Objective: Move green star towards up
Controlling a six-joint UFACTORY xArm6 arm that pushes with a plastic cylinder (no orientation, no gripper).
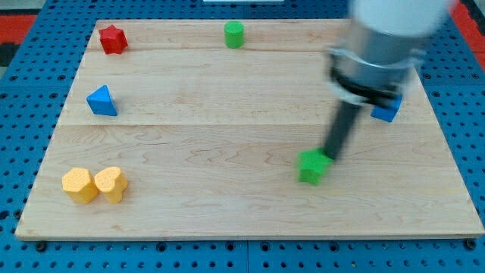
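The green star [312,166] lies on the wooden board [227,129], right of centre and toward the view's bottom; it looks a little blurred. My tip [330,157] sits just at the star's upper right edge, touching or nearly touching it. The dark rod rises from there up to the grey arm body [379,53] at the view's top right.
A green cylinder [234,34] stands at the top centre. A red star [113,39] is at the top left. A blue triangle [101,101] is at the left. Two yellow blocks [79,184] [111,183] sit together at the bottom left. A blue block [386,108] is partly hidden behind the arm.
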